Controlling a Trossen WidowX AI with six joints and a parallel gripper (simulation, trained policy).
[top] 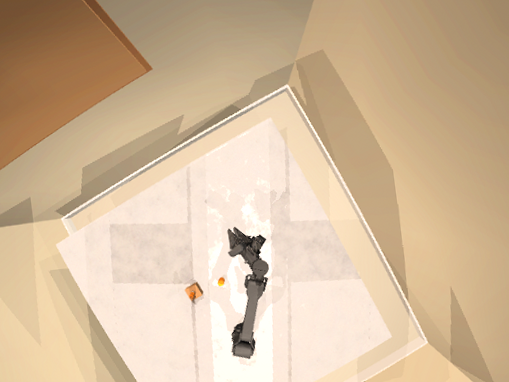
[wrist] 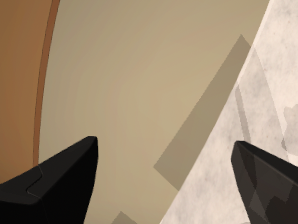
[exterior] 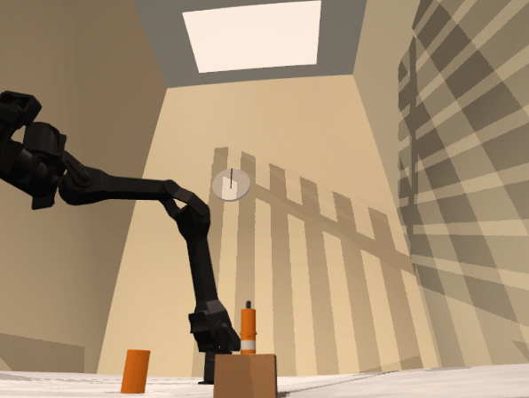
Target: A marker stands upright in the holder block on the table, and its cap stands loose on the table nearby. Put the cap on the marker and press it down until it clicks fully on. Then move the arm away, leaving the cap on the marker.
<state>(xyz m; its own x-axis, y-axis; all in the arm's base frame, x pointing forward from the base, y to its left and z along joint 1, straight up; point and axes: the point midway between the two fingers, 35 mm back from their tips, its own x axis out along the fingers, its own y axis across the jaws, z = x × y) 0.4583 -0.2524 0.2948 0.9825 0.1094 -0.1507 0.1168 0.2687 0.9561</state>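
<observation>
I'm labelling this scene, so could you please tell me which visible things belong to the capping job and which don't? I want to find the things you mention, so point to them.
Part of the job:
- orange cap (top: 221, 281) (exterior: 136, 371)
- marker (top: 193, 295) (exterior: 248, 322)
- holder block (top: 199, 287) (exterior: 245, 376)
- gripper (top: 231, 230) (wrist: 167, 149)

Not part:
- wall clock (exterior: 231, 185)
- brown panel (top: 30, 80) (wrist: 20, 75)

Here's the holder block (top: 197, 289) (exterior: 245, 377), smooth and matt, a plain brown! Above it the marker (exterior: 248, 322) looks like smooth orange plastic, and the cap (top: 221, 281) (exterior: 136, 371) matches it. The worktop (top: 153, 251) (exterior: 177, 386) (wrist: 270, 65) shows mottled, stone-like patches, while the gripper's fingers look dark, smooth and hard-edged!
</observation>
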